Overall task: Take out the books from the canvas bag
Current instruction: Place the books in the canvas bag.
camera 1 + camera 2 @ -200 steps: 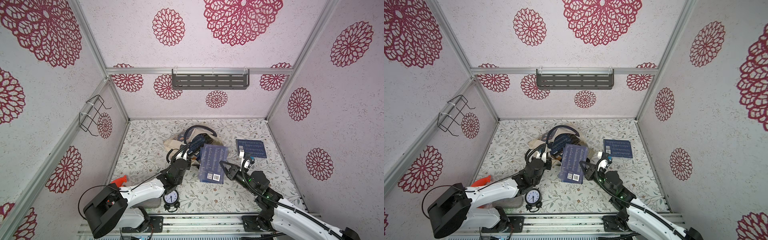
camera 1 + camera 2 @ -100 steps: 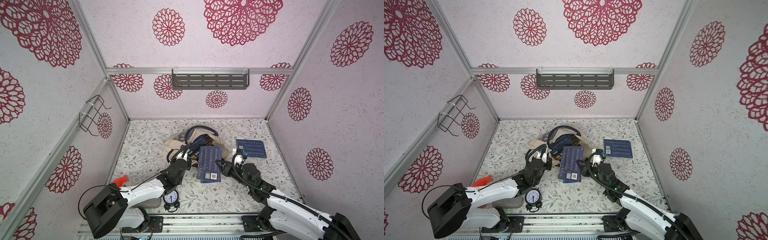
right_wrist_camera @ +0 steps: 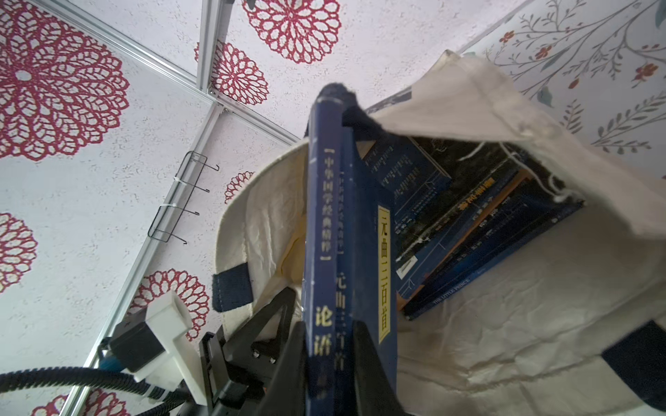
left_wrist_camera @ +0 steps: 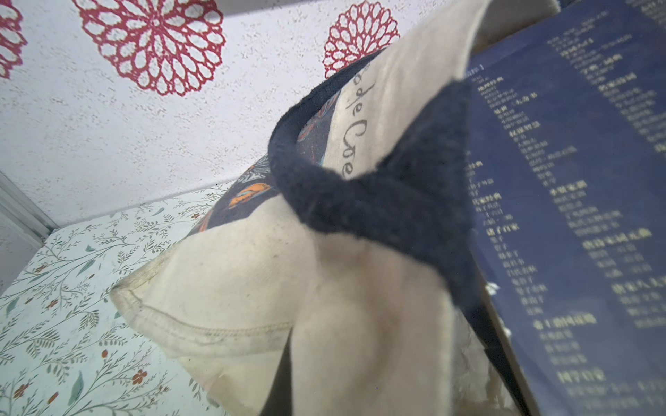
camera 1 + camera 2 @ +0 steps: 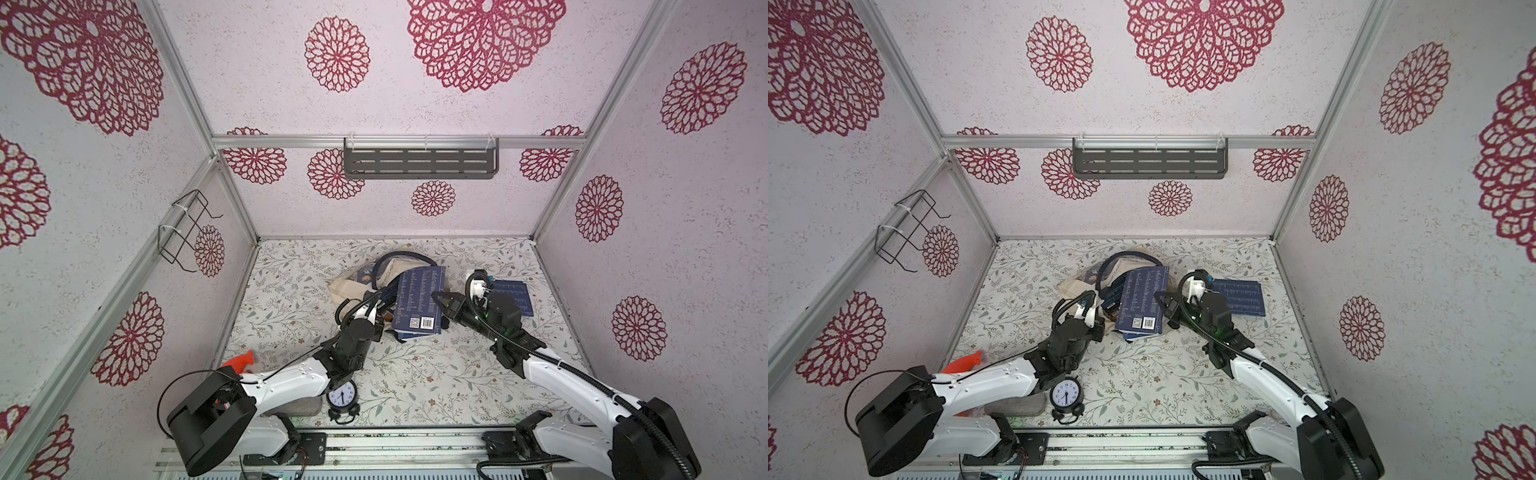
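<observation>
The cream canvas bag [image 5: 349,286] lies slumped at mid-table with its navy handles looped up. My left gripper [image 5: 377,306] is shut on the bag's near edge; in the left wrist view the cloth [image 4: 252,281] covers the jaws. My right gripper [image 3: 329,335] is shut on two navy books [image 3: 320,223] held spine-up at the bag's mouth. In both top views the upper one shows its barcode [image 5: 419,299] [image 5: 1142,297]. Several more books [image 3: 486,223] lie inside the bag [image 3: 504,324]. One navy book [image 5: 513,297] lies flat on the table to the right.
A black alarm clock [image 5: 341,397] stands near the front by the left arm, with an orange object [image 5: 241,360] at the left wall. A grey shelf [image 5: 419,162] hangs on the back wall and a wire rack [image 5: 187,232] on the left wall.
My right gripper has moved away from the table's front towards the bag, carrying the navy books with it. The left arm has stayed in place on the bag.
</observation>
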Motion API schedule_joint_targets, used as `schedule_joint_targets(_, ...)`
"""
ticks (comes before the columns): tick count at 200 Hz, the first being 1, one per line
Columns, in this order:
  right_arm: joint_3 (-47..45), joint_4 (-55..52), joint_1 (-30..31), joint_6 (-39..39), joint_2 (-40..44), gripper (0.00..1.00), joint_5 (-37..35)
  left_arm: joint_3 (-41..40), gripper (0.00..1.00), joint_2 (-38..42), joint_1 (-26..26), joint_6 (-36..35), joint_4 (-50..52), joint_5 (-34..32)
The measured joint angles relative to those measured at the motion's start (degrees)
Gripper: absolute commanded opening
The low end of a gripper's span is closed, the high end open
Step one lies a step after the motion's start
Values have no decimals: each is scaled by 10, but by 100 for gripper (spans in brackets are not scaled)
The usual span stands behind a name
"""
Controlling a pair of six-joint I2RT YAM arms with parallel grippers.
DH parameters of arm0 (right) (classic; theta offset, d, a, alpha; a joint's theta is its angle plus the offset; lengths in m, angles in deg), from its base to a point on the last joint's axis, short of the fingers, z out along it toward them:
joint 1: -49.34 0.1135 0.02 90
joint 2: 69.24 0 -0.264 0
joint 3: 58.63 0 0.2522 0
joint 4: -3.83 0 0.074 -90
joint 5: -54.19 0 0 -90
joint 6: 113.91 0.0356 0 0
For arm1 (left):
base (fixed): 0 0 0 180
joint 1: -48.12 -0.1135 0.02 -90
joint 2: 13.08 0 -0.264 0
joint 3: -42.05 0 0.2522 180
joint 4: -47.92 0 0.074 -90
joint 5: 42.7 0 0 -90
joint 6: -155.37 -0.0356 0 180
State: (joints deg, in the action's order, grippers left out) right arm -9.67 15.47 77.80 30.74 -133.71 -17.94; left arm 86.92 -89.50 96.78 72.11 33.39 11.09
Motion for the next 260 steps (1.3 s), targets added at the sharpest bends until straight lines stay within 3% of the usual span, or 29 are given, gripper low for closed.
schedule_joint_targets(66,16,13,-17,-24,-19,0,-9,0,0,-5,2,-11,-7,12)
schedule_joint_targets(104,-12,87,-17,-27,-61,0,-18,0,0,-5,2,-12,-9,15)
schedule_joint_targets(158,-89,186,-9,-28,-119,0,-109,0,0,-8,5,-12,-11,22)
schedule_joint_targets(199,-95,278,2,-16,-205,0,-173,0,0,-12,5,-12,-15,24)
schedule_joint_targets(211,-94,286,2,-5,-229,15,-187,0,0,-13,5,-12,-15,25)
schedule_joint_targets(260,-76,251,2,20,-254,33,-207,0,0,-13,5,-13,-14,25)
